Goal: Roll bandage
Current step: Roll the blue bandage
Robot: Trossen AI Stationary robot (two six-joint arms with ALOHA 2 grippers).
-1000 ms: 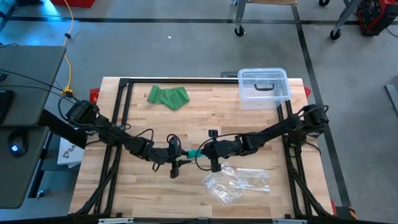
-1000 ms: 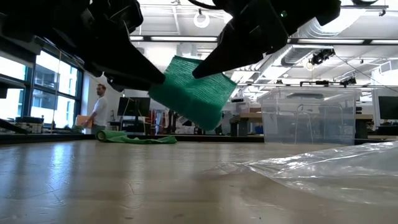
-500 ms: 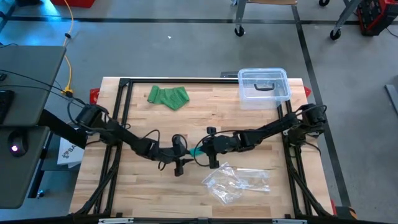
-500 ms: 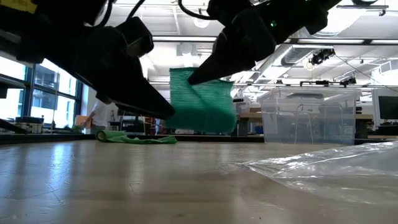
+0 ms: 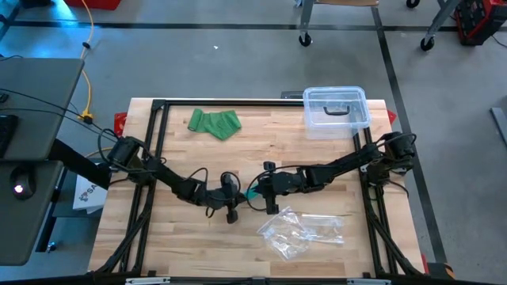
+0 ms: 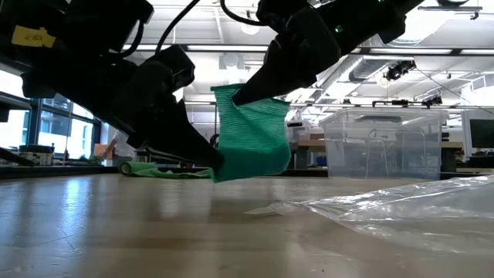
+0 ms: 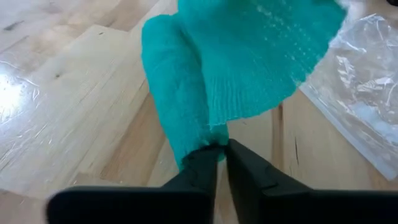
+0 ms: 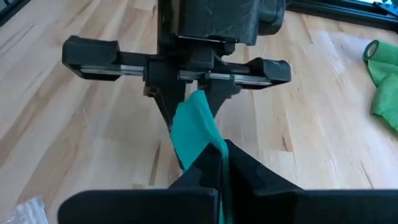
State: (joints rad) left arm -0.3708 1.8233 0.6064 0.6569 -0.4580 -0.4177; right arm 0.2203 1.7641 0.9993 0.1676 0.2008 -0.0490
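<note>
Left hand and right hand both pinch the teal bandage, lifted above mid-counter.

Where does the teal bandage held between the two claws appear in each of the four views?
High view: teal bandage, a small patch at mid-table between the arms.
Low view: centre, hanging above the table.
Left wrist view: fills the upper middle.
Right wrist view: centre.
Shared landmark: the left claw, pinching it in all four views.
</note>
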